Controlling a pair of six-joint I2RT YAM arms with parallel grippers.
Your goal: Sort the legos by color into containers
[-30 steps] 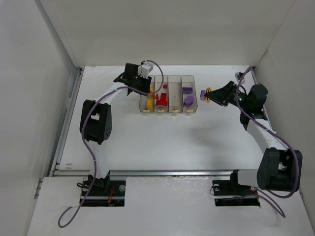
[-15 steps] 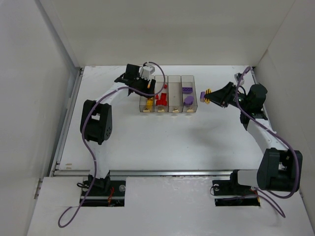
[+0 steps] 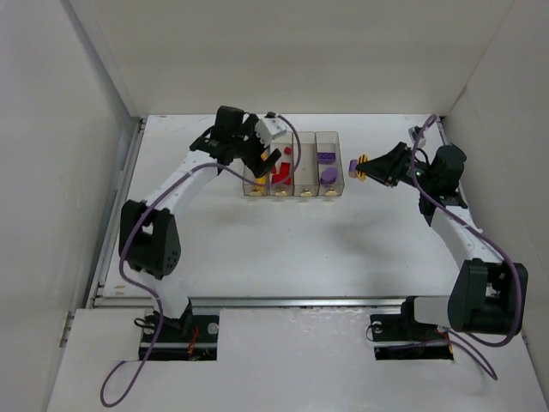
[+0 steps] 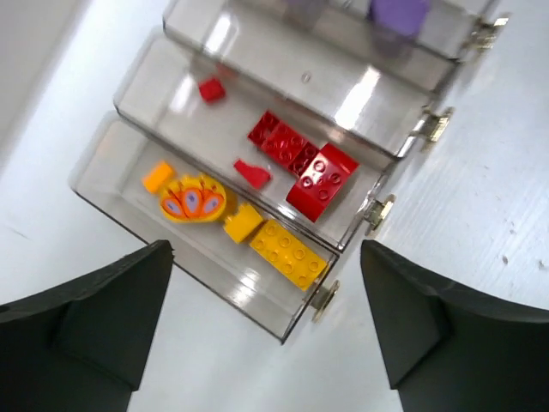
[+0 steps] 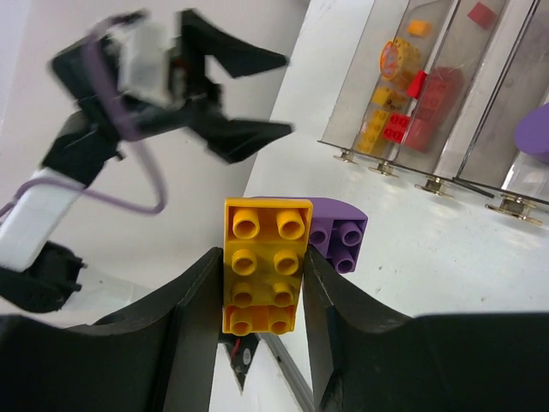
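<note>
Left gripper (image 3: 264,154), open and empty, has shifted above the yellow and red bins (image 4: 197,163); at their three o'clock, right gripper (image 5: 262,275) clamps a yellow-and-purple brick cluster (image 5: 262,257) that probably needs splitting

Two robot arms are shown. The left arm (image 3: 176,182) and the right arm (image 3: 455,230) are each built from slim white links joined by bulky, rounded black housings (image 3: 153,245). A thin purple cable (image 3: 105,388) is run along each arm from a black base (image 3: 176,326). The left gripper (image 3: 264,161) and right gripper (image 3: 369,166) are fitted with matte black, wedge-shaped fingers (image 4: 90,322). A white block (image 3: 268,129) is mounted at the left wrist.
</note>
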